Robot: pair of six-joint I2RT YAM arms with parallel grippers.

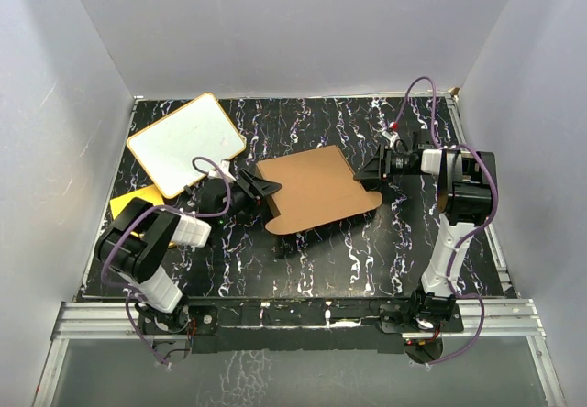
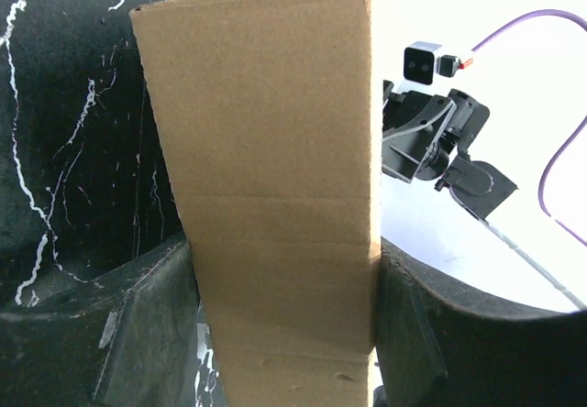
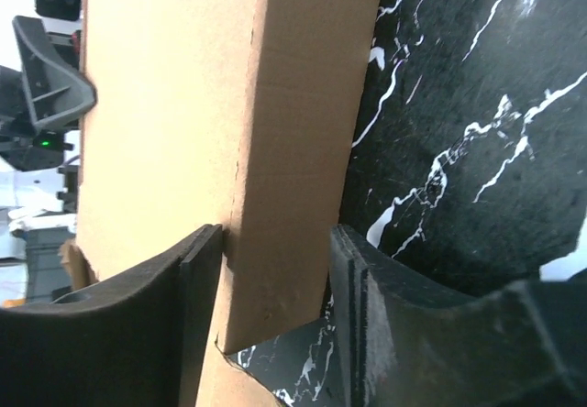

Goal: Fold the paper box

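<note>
Seen from above, the paper box (image 1: pixel 316 190) sits at the middle of the frame on a black marbled bench (image 1: pixel 367 260). It is a shallow brown cardboard shape whose long axis runs roughly left to right. It seems to tilt a little, with a shadow under its lower edge. The left claw (image 1: pixel 268 187) meets its left short end and the right claw (image 1: pixel 369 174) meets its right short end. The box therefore lies directly between the two claws, and neither arm is nearer than the other. In the left wrist view the cardboard fills the whole gap between the fingers (image 2: pixel 119 324), which press against it on both sides, so this claw is partly closed and gripping the box. In the right wrist view the cardboard edge stands between the fingers (image 3: pixel 138 334). One pad touches it and the other sits at its far face, and I cannot tell whether that claw is gripping. Any coming fold probably depends on this end-to-end hold. A white board with an orange rim (image 1: pixel 183 141) lies at the upper left, apart from the box.
</note>
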